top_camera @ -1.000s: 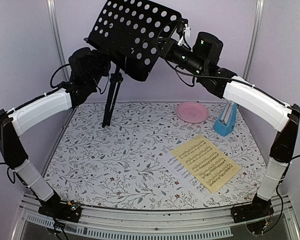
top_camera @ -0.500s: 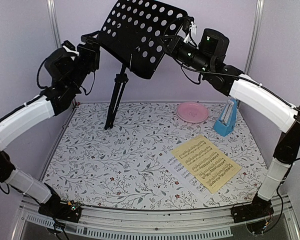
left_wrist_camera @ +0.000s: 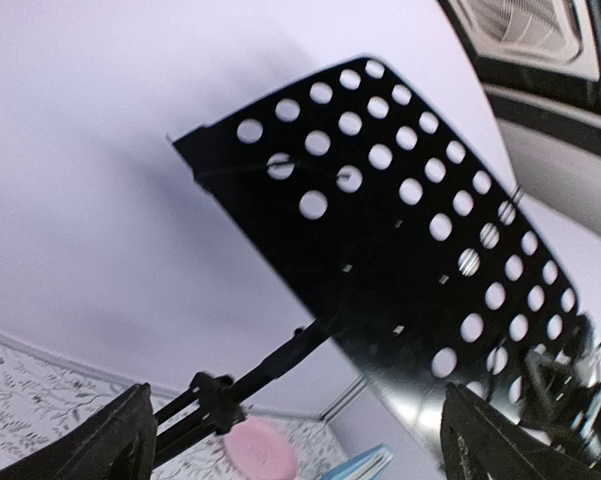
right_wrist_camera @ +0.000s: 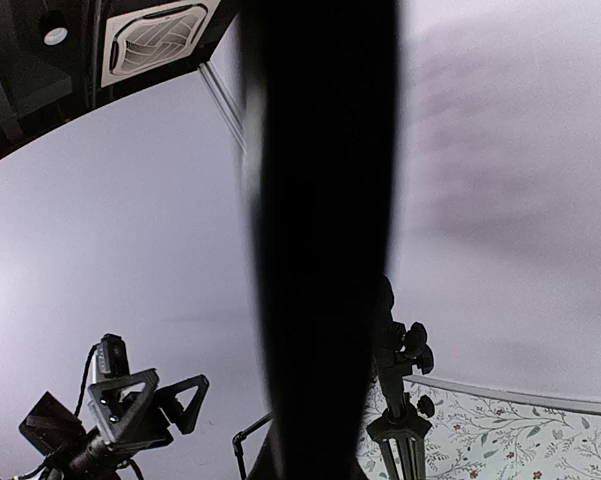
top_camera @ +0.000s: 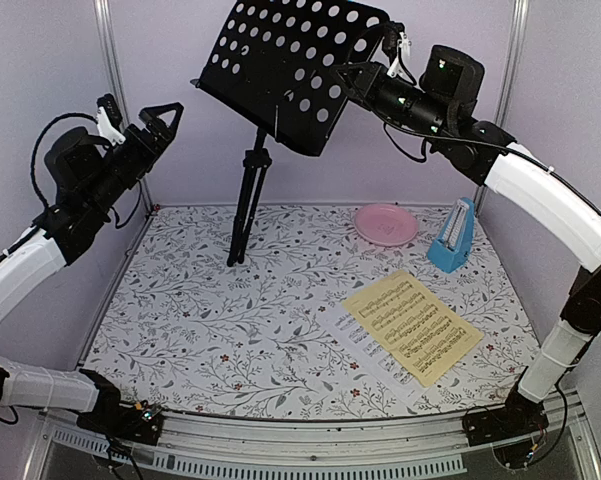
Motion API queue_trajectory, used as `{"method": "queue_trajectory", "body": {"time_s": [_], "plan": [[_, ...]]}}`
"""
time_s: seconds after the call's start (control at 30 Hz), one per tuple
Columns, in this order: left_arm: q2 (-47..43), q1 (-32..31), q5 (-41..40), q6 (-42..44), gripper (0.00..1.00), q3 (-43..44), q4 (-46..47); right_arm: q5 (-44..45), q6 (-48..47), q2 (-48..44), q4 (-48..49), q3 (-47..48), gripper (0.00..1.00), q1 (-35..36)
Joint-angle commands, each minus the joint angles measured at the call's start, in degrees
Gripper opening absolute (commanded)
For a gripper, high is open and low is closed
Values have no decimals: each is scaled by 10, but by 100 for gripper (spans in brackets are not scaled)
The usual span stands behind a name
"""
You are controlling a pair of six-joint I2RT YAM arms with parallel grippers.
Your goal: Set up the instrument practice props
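Note:
The black perforated music stand is held tilted at the back of the table. My right gripper is shut on the right edge of its desk; in the right wrist view that edge is a dark band down the middle. My left gripper is open and empty, apart from the stand on its right. The left wrist view shows the desk ahead between its fingers. A pale-yellow sheet lies front right, partly over a white sheet. The blue metronome stands at the back right.
A pink round plate lies next to the metronome at the back. The floral table cover is walled by pale panels with metal posts at the corners. The arm bases sit on the front rail.
My left gripper opened, let go of the stand and drew back to the left. The right arm carried the stand's desk up and to the right, and the tripod shifted right.

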Motion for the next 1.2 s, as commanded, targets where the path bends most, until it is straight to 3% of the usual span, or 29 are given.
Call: {"method": "queue_trajectory", "body": {"time_s": [0.0,0.17,0.33,0.53,0.8,0.97,1.17], "plan": [[-13,25,104,117,99,-35,-88,-21,-33,-76,114,56,0,-4],[-4,48,209,194,99,-67,-111,-50,-59,-91,45,90,0,-9],[-18,48,279,259,95,-131,-55,-76,-61,-114,-44,123,0,-23],[-16,44,330,302,83,-214,43,-118,-54,-134,-87,126,0,-27],[15,-3,345,443,72,-231,50,-191,-53,-139,-115,138,0,-37],[65,-19,361,506,59,-227,56,-223,-44,-139,-115,141,0,-46],[115,-32,360,526,36,-229,125,-229,-22,-139,-106,141,0,-54]]}}
